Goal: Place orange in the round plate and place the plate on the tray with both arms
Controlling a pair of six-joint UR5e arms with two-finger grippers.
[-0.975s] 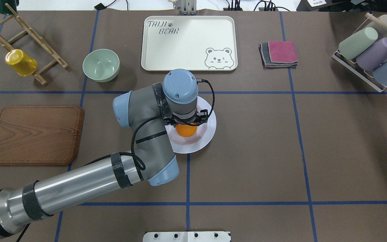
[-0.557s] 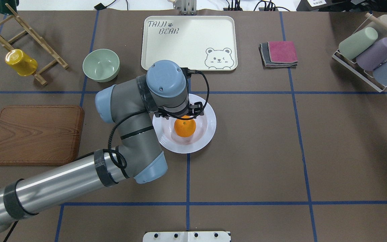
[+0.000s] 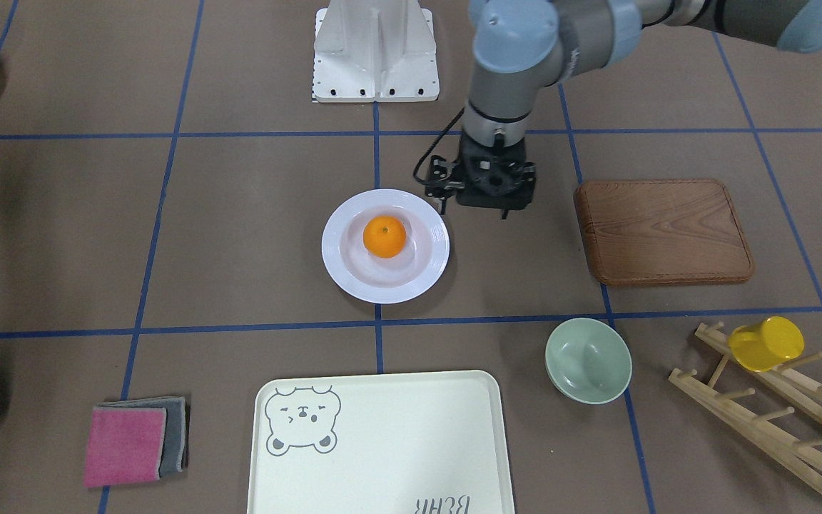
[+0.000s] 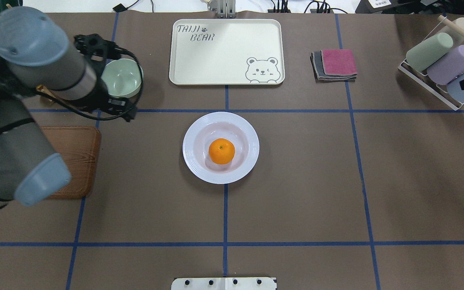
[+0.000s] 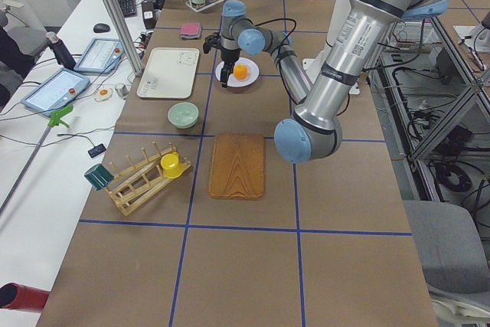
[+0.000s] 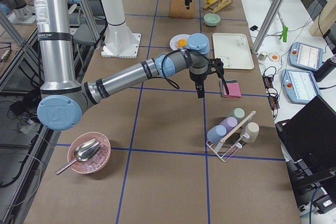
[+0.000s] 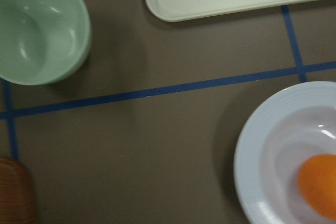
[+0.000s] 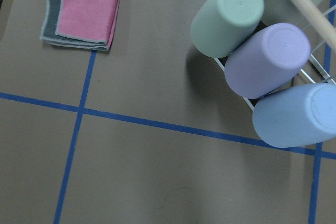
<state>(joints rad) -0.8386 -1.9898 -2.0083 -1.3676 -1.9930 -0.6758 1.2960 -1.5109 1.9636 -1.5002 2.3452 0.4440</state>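
The orange (image 4: 221, 151) lies in the middle of the white round plate (image 4: 193, 161), which sits on the table at its centre. The cream tray (image 4: 226, 51) with the bear drawing lies bare beyond the plate. My left gripper (image 3: 486, 208) hangs raised between the plate (image 3: 340, 271) and the wooden board (image 3: 661, 232); it is open and holds nothing. The left wrist view looks down on the plate rim (image 7: 252, 145) and part of the orange (image 7: 317, 184). My right gripper (image 6: 201, 90) hangs near the folded cloths; it is open.
A pale green bowl (image 3: 588, 360) stands near the tray's corner. A wooden rack with a yellow cup (image 3: 765, 344) is beyond the board. Folded pink and grey cloths (image 4: 334, 64) and a wire rack of cups (image 4: 437, 60) are on the right.
My left gripper has let go of the orange, risen off the plate and swung away to my left. The orange stays in the plate.
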